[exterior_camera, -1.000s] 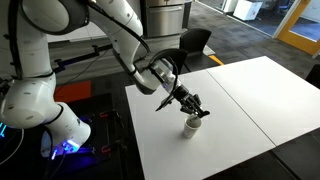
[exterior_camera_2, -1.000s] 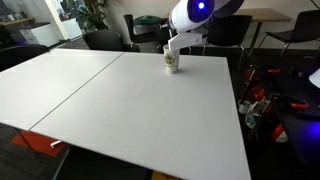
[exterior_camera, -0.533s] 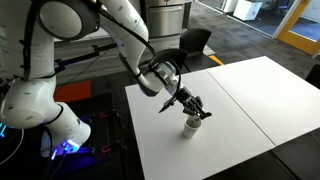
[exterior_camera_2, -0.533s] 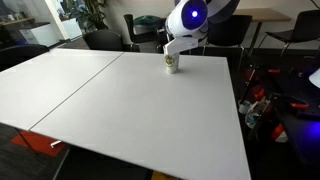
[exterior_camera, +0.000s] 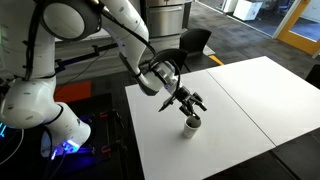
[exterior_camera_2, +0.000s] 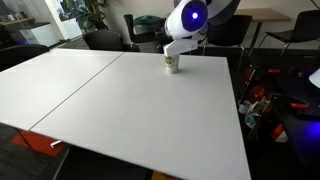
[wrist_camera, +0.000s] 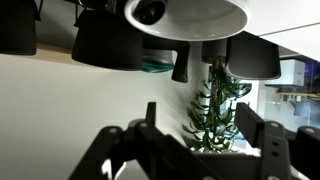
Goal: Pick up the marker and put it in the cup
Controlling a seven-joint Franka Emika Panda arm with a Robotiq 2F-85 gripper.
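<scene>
— How is your gripper (exterior_camera: 194,103)?
— Jaws spread wide, nothing between them. The cup (exterior_camera: 191,123) stands at my twelve o'clock, just below me, on the white table (exterior_camera: 240,100).
— The marker?
— Just released; it is in the cup's mouth.

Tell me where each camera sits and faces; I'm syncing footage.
Exterior view: high beside the robot's base, looking down at the table; arm and gripper hang over the cup.
Exterior view: low across the table, looking along it to the cup; only the wrist shows.
Wrist view: looks sideways between open fingers at a plant.
Both exterior views share table and cup.
</scene>
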